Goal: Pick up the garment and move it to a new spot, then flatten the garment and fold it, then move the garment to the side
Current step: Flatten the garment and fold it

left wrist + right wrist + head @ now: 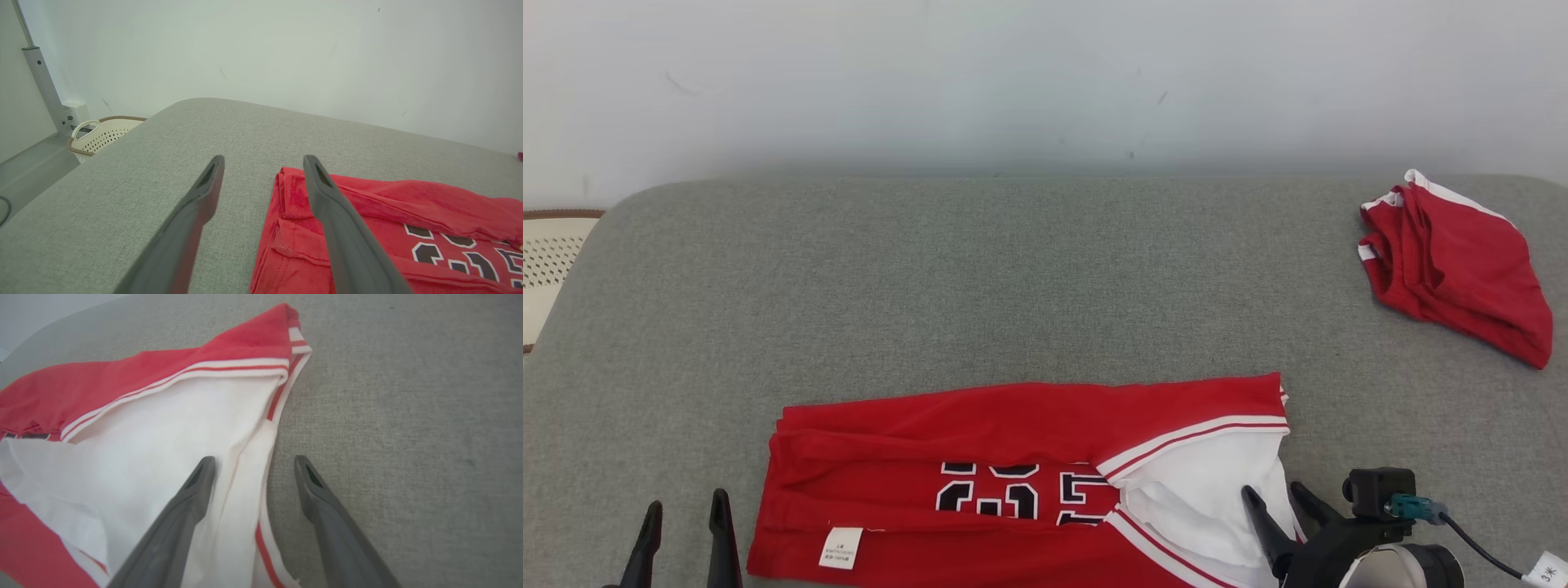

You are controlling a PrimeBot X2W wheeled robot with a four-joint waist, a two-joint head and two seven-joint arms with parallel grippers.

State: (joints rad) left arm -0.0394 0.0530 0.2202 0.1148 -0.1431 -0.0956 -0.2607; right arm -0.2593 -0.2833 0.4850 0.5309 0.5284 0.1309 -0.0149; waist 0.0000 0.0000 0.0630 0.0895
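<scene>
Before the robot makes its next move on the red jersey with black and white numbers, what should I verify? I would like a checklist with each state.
1. Left gripper open, holding nothing: ok.
2. Right gripper open, holding nothing: ok.
3. Right gripper astride the right edge of the red jersey with black and white numbers, one finger over cloth, one over the grey fabric table: ok.
4. Left gripper over the jersey's left edge: not ok; the head view shows it beside the cloth.
5. Jersey's white end smooth: not ok, creased.
6. Folded red garment with white trim apart from the jersey: ok.
</scene>
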